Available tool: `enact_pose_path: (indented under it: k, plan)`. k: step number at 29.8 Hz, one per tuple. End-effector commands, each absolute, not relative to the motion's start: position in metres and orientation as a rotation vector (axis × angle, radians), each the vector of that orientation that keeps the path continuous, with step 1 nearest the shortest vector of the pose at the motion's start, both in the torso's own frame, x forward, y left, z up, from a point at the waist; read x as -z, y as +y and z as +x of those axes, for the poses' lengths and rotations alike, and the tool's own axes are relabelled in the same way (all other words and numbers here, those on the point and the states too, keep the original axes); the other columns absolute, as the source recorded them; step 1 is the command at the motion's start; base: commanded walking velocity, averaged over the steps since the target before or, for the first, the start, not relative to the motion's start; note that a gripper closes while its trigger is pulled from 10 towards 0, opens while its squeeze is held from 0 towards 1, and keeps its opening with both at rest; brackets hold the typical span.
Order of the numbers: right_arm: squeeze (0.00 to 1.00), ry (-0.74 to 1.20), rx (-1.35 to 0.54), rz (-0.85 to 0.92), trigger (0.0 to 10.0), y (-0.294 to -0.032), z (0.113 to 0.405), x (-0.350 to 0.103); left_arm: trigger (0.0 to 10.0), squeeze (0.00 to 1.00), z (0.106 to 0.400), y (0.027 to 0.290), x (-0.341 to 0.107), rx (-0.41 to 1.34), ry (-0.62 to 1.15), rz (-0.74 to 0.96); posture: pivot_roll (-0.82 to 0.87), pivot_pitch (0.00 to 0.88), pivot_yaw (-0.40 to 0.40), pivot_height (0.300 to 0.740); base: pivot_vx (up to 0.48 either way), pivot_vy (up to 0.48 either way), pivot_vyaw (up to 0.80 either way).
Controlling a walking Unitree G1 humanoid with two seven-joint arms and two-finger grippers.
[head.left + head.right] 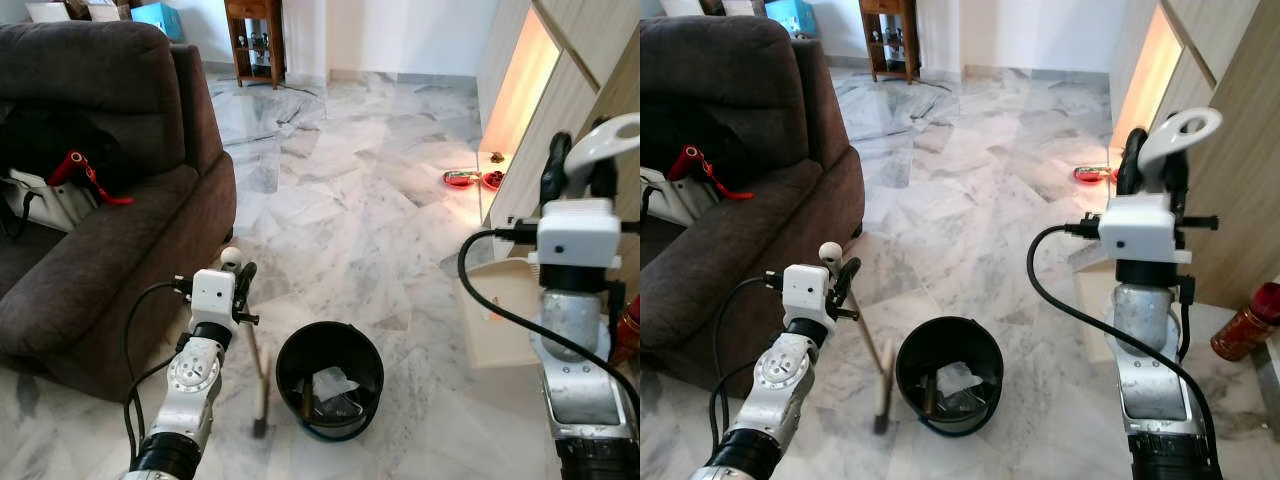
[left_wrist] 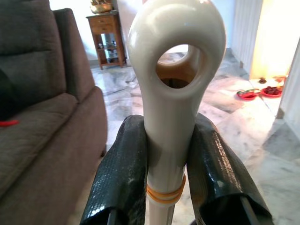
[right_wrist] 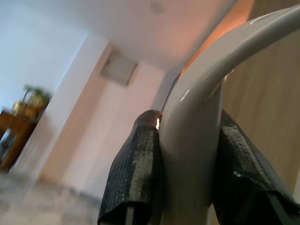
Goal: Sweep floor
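The broom (image 1: 872, 345) stands slanted on the marble floor (image 1: 350, 200), just beside the black bucket (image 1: 330, 378), its handle clamped in the left gripper (image 2: 171, 173). The right gripper (image 3: 187, 164) is closed on a white looped handle (image 1: 1180, 135), raised near the wooden wall panel (image 1: 1230, 150). The brown sofa (image 1: 110, 220) is at the floor's left edge.

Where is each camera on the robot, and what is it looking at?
Left eye view: on the head, looking down at the marble floor, black bucket and sofa; both silver arms show.
Right eye view: beside it on the head, same scene, shared with the left eye.
Left wrist view: on the left wrist, looking along the left gripper clamped on the broom handle, toward the sofa the eyes also see.
Right wrist view: on the right wrist, tilted up along the right gripper clamped on the grey-white handle.
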State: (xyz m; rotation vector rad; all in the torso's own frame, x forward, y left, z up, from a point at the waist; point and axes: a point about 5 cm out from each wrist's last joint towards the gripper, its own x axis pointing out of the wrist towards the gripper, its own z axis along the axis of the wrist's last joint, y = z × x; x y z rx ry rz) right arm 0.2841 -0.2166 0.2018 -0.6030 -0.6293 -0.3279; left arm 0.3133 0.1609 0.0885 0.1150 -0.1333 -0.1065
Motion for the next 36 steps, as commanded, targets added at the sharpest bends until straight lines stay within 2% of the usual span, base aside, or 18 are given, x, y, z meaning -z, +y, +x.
enact_pose_path:
  k: [1,6,8,13,18,21,24,36]
  plan:
    - [0.00,-0.593,0.336,-0.603,10.0,-0.220,0.283,-0.190,10.0,0.00,0.312,0.163,-0.096,0.111,-0.177,0.119,-0.03,0.000,0.028,0.740,0.000,0.000,0.00]
    - [0.00,-0.523,0.327,-0.589,10.0,-0.224,0.283,-0.173,10.0,0.00,0.309,0.167,-0.094,0.107,-0.171,0.122,-0.03,0.000,0.028,0.740,0.000,0.000,0.00]
    - [0.00,-0.379,0.325,-0.558,10.0,-0.231,0.281,-0.138,10.0,0.00,0.305,0.171,-0.090,0.098,-0.156,0.128,-0.02,0.000,0.028,0.740,0.000,0.000,0.00]
    - [0.00,-0.296,0.348,-0.535,10.0,-0.239,0.275,-0.116,10.0,0.00,0.303,0.173,-0.089,0.094,-0.148,0.121,-0.02,0.000,0.031,0.740,0.000,0.000,0.00]
    - [0.00,-0.227,0.391,-0.445,10.0,-0.248,0.271,-0.102,10.0,0.00,0.301,0.174,-0.087,0.096,-0.139,0.116,-0.03,0.000,0.034,0.740,0.000,0.000,0.00]
    - [0.00,-0.173,0.415,-0.334,10.0,-0.253,0.268,-0.088,10.0,0.00,0.300,0.174,-0.087,0.095,-0.136,0.114,-0.03,0.000,0.033,0.740,0.000,0.000,0.00]
    - [0.00,-0.128,0.401,-0.262,10.0,-0.251,0.268,-0.076,10.0,0.00,0.301,0.174,-0.086,0.096,-0.134,0.114,-0.03,0.000,0.031,0.740,0.000,0.000,0.00]
    - [0.00,-0.113,0.404,-0.182,10.0,-0.253,0.266,-0.067,10.0,0.00,0.301,0.171,-0.087,0.103,-0.134,0.110,-0.03,0.000,0.032,0.740,-0.021,0.000,0.00]
